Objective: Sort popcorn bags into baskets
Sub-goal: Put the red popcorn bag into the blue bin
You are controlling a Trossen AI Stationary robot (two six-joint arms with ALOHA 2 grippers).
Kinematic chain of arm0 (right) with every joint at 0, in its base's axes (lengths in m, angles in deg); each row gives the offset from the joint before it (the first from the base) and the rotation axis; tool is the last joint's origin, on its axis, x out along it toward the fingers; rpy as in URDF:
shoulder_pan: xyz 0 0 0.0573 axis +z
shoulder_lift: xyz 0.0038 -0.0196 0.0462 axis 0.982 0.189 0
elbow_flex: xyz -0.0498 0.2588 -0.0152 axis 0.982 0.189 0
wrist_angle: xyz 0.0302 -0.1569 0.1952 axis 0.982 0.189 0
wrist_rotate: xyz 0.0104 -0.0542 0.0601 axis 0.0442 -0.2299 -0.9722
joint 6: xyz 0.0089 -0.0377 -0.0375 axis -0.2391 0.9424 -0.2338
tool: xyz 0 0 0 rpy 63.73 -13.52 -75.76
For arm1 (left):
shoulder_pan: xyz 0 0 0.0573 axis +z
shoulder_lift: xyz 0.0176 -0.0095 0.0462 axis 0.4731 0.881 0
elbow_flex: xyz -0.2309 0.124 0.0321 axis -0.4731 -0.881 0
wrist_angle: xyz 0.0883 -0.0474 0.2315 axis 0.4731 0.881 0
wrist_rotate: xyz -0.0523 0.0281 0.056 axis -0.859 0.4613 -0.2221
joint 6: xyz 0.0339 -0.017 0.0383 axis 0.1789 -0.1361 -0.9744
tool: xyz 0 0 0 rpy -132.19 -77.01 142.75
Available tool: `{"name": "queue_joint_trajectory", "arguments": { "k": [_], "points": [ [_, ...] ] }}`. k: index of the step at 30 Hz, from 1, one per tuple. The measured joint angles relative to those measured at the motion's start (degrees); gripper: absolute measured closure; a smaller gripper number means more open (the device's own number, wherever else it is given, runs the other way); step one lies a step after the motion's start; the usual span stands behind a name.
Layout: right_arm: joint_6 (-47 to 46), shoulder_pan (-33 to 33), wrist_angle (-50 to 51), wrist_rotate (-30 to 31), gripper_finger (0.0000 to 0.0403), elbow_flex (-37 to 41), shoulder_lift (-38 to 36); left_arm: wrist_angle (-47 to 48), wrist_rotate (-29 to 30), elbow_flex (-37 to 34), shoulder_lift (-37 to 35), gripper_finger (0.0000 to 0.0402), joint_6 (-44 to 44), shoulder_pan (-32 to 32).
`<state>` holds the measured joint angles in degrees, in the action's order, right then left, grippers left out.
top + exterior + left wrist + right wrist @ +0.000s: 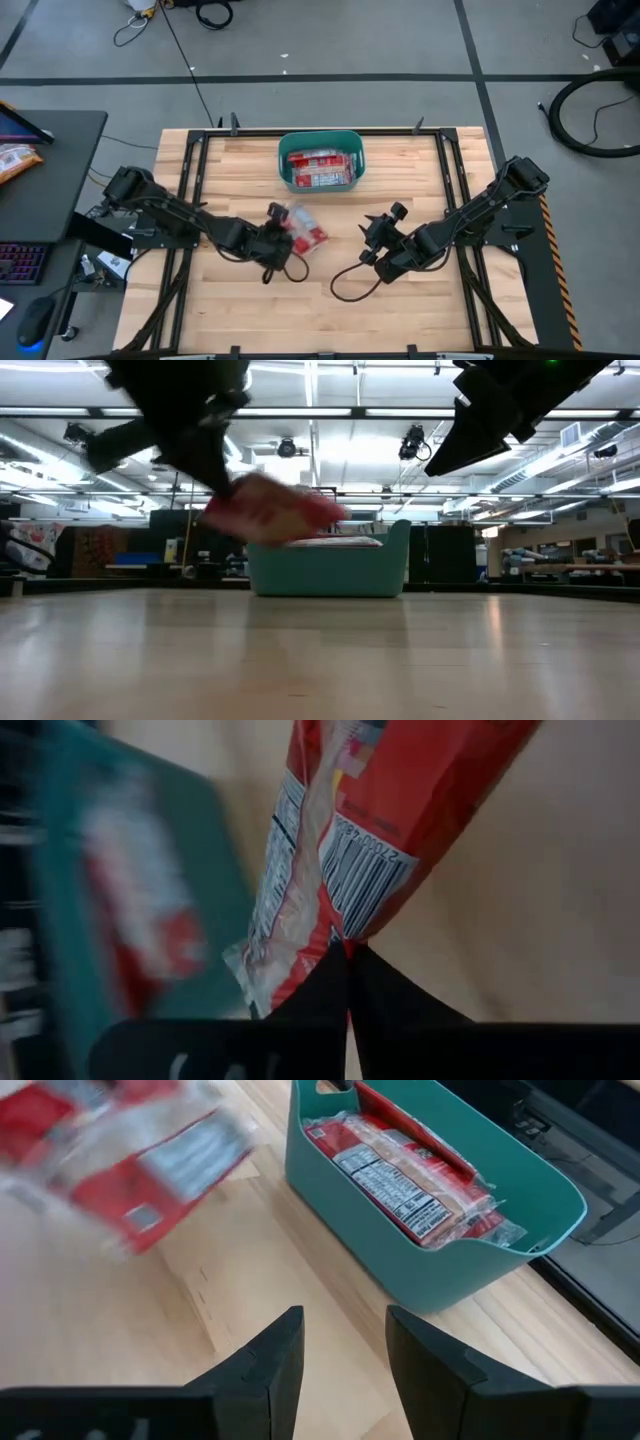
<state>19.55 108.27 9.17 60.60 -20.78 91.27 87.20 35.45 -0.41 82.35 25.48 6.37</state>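
A teal tub (320,160) stands near the table's far edge with several red popcorn packets (320,168) lying flat inside; they also show in the right wrist view (400,1175). My left gripper (283,232) is near the table's middle, shut on one red packet (303,230), which is in the air between the tub and the near edge (270,515). My right gripper (345,1350) is open over bare table to the right of the middle (375,240), touching nothing. My left gripper pinches the packet between its two fingers at the crimped end seam by the barcode (345,932), only at the fingertips (335,970). The packet (285,520) is lifted clear of the table and sticks out roughly level beyond the fingers.
A black cable (345,285) loops above the table from the right arm's wrist. A desk with a keyboard and an orange bag (15,160) stands left of the table. Bare wood lies between the grippers and the near edge (320,320).
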Motion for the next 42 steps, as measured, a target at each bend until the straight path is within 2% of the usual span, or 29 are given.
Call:
{"name": "queue_joint_trajectory", "arguments": {
  "k": [3,9,15,19,24,30,35,38,42],
  "points": [
    [-0.02,0.01,-0.12,-0.01,0.0255,0.0,0.0,-2.39,3.75,3.54,-0.02,0.0395,-3.81,2.41],
    [-0.07,-0.01,-0.61,-0.01,0.0255,0.0,0.0,-10.3,2.96,5.31,-0.09,0.0395,-7.04,14.73],
    [0.04,-0.03,-0.65,0.05,0.0255,0.0,0.0,-17.26,-6.46,5.33,0.93,0.0395,-3.75,29.35],
    [0.13,-0.03,-0.44,0.71,0.0255,0.0,0.0,-23.14,-10.82,5.4,3.43,0.0395,-4.14,34.51],
    [0.13,-0.08,-0.39,0.85,0.0255,0.0,0.0,-25.95,-10.27,5.37,6.25,0.0377,-7.68,35.32],
    [0.13,-0.08,-0.44,0.71,0.0255,0.0,0.0,-25.51,-8.29,5.39,5.93,0.0302,-6.85,33.13],
    [-0.1,-0.08,-0.39,-0.09,0.0255,0.0,0.02,-18.16,-16.74,5.4,0.7,0.0269,-4.57,31.68],
    [-0.29,-0.01,0.15,-0.26,0.0257,0.0,0.02,-16.09,-18.2,3.3,-4.14,0.0272,-1.98,31.09],
    [-0.5,0.01,0.08,-0.27,0.0259,0.0,0.02,-18.81,-18.5,-4.16,-13.17,0.0283,1.79,29.67]
  ]
}}
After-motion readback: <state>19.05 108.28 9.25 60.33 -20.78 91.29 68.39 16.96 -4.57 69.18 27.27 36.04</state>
